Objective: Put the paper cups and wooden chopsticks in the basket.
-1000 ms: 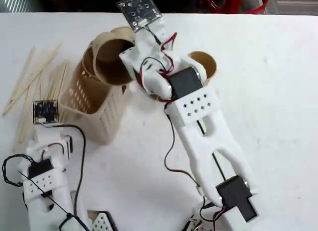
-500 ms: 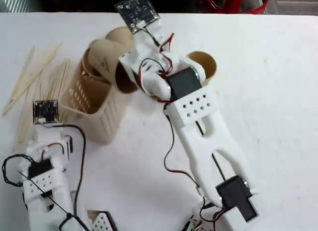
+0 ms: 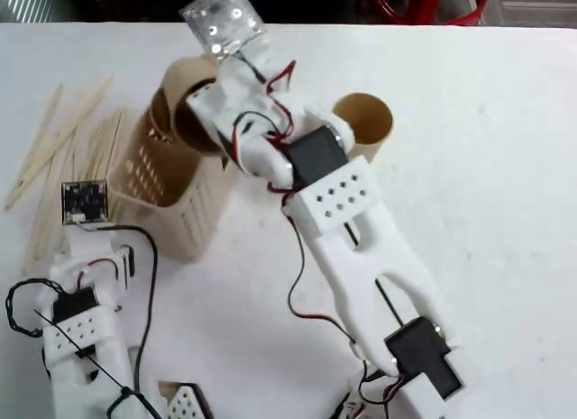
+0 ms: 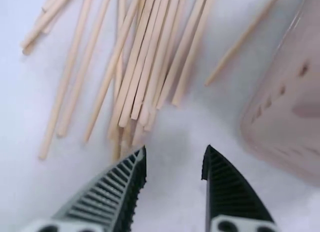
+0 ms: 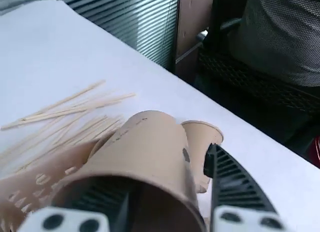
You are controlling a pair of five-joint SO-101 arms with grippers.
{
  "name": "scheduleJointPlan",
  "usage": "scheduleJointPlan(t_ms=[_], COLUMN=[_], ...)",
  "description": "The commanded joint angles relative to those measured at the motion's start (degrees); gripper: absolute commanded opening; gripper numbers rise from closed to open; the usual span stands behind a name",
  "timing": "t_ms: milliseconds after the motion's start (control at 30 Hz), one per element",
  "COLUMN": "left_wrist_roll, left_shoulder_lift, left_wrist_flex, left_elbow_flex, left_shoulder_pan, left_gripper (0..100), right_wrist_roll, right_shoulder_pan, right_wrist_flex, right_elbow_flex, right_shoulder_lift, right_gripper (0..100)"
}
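Paper cup [image 5: 145, 147] grasped by right end effector [image 5: 165, 172] over basket [image 3: 171, 203] | left end effector [image 4: 174, 157] released near chopsticks [image 4: 145, 67]

White table [image 3: 496, 167] bears chopsticks [image 3: 56, 141], basket [image 3: 171, 203], paper cup [image 3: 371, 126].

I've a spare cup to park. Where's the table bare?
Widest: the table right of the standing paper cup and the right arm. A smaller patch lies between the basket and that arm. Crowded on the left: chopsticks, basket, left gripper.
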Motion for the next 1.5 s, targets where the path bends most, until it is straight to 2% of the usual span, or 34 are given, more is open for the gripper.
scheduleJointPlan(t_ms=[0,333,667,1033,1133,1300,1467], left_wrist_roll=[-0.88,-0.97,-0.97,-0.97,-0.97,-0.97,-0.97], left_shoulder_lift=[-1.27,-1.27,-1.27,-1.27,-1.27,-1.27,-1.27], left_wrist_flex=[-1.14,-1.14,-1.14,-1.14,-1.14,-1.14,-1.14], left_elbow_flex=[-0.09,-0.09,-0.09,0.0,0.0,0.0,0.0], left_shoulder_pan=[0.75,0.75,0.75,0.75,0.75,0.75,0.75], left_gripper=[19,19,19,19,19,19,19], right_wrist_roll=[-0.26,-0.26,-0.44,-0.35,-0.26,-0.26,-0.26], right_shoulder_pan=[-0.48,-0.48,-2.86,-2.86,-3.47,-6.11,-3.38], right_wrist_flex=[0.66,4.09,7.52,7.6,13.05,32.04,44.88], right_elbow_flex=[-5.8,-6.95,-6.59,-13.36,-18.2,-24.62,-25.32], right_shoulder_lift=[-0.48,2.07,-4.53,4.09,1.98,-6.64,-17.54], right_gripper=[17.6,17.3,17.6,17.6,17.4,17.3,17.3])
